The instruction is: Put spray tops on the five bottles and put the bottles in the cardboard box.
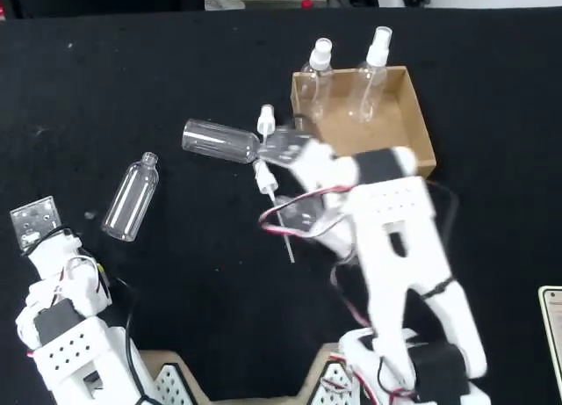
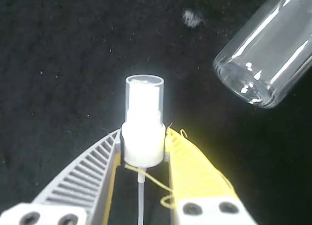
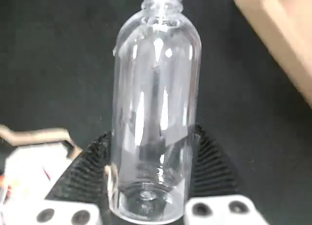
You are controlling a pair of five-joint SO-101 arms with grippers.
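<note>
Clear bottle (image 3: 156,78) clamped in right gripper (image 3: 152,135), spray top (image 2: 144,112) in left gripper (image 2: 144,133)

A table covered with black cloth (image 1: 176,282) is seen from above. Toward one side of it, a clear plastic bottle (image 1: 132,198) without a top is laid on its side. An open brown cardboard box (image 1: 399,128) is set farther back. Near the box, a second clear bottle (image 1: 218,141) is seen on its side; whether it is resting on the cloth cannot be told. Two white spray tops (image 1: 266,121) are placed by its narrow end, one with its thin tube stretched across the cloth. A pale card (image 1: 551,321) is cut off by the picture's edge.
</note>
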